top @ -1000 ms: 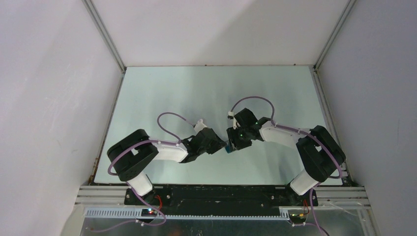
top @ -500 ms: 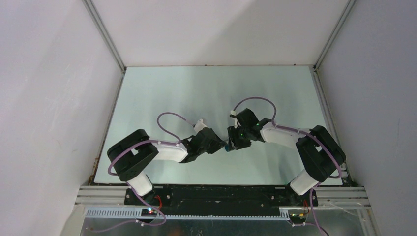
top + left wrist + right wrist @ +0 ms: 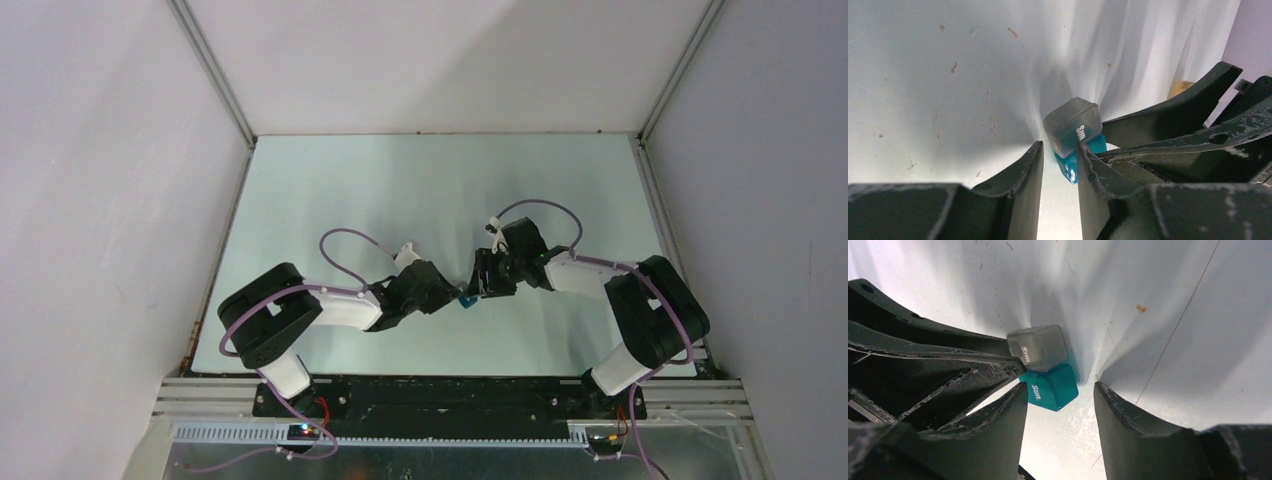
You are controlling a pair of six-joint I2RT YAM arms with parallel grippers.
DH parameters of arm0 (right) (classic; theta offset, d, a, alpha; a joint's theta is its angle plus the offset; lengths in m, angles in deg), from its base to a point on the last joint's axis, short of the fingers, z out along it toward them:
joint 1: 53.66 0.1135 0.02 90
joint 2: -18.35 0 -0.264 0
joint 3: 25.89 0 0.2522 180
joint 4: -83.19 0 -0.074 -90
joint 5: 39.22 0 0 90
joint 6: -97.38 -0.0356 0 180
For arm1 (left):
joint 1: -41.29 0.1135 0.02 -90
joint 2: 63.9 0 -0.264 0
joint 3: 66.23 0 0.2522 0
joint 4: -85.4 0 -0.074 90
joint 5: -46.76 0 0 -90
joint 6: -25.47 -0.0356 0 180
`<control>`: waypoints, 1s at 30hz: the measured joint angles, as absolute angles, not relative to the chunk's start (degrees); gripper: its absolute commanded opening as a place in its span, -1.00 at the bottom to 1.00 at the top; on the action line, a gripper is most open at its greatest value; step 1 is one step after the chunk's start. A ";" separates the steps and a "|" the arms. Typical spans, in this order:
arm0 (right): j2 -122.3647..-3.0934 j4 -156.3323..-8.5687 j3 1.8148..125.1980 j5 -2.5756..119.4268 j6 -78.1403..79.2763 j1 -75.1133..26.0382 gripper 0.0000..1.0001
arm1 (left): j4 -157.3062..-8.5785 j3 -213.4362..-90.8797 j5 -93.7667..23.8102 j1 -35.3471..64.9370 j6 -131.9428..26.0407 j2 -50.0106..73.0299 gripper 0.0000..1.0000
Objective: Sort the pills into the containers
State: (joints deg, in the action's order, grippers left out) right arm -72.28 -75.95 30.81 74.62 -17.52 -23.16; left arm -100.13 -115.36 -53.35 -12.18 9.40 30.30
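Note:
The container is a tiny case with two joined compartments, one teal and one translucent grey, each marked "Sun". It lies on the pale table between the two gripper tips. In the left wrist view the container sits at the tips of my left gripper and touches the right finger, with a gap to the left finger. In the right wrist view the container lies between the tips of my open right gripper, against the left finger. No pills show.
White enclosure walls ring the table on three sides, with metal rails at the corners. Each arm's fingers crowd the other's view beside the case. Small brown specks dot the table surface.
The right wrist has turned and shifted a little, and its gripper still points at the case from the right. The left arm and the case have stayed put.

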 measured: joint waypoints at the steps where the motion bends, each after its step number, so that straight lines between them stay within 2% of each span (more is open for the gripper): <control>1: -72.28 -76.41 30.70 75.01 -17.59 -23.38 0.16 | -99.93 -115.36 -53.35 -12.18 9.40 30.30 -0.22; 19: -74.09 -80.17 29.94 81.13 -14.42 -25.57 0.04 | -96.43 -117.97 -53.37 -12.18 7.87 31.10 -0.19; 30: -76.02 -81.66 30.13 84.26 -11.05 -25.76 -0.14 | -95.95 -119.50 -53.59 -12.16 7.37 32.13 -0.25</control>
State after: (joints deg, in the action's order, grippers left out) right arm -76.02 -81.66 30.13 84.26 -11.05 -25.76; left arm -95.95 -119.50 -53.59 -12.16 7.37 32.13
